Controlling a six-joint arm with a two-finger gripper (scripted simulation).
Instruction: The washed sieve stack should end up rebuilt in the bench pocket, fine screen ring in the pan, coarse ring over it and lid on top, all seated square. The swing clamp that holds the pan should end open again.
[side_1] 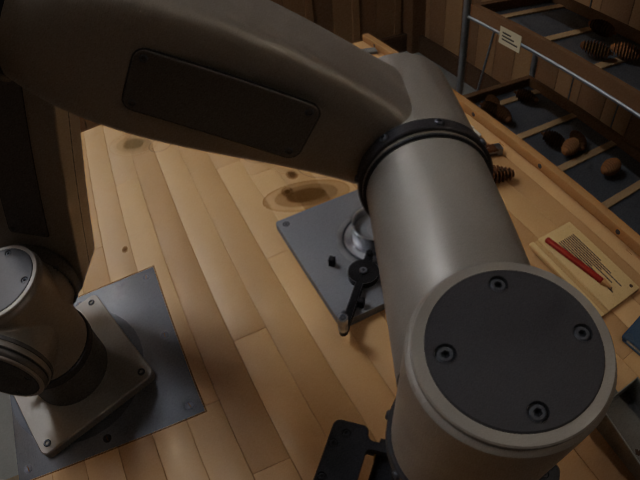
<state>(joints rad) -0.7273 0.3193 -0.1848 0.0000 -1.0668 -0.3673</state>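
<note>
The black swing clamp (356, 289) sits on the grey bench plate (331, 248) just in front of the metal pan (360, 235), its arm pointing away from the pan toward the plate's near edge. The pan is half hidden behind my forearm, and I cannot see what lies in it. The screen rings and the lid are out of sight. My gripper is hidden below my arm at the bottom of the picture; only a dark part of the wrist (351, 454) shows, so I cannot tell whether it is open or shut.
My own arm (450, 248) fills the middle and top of the side camera's picture and blocks most of the bench. My base (77, 372) stands at the left. A paper card with a red pencil (581, 263) lies right, before shelves of pine cones.
</note>
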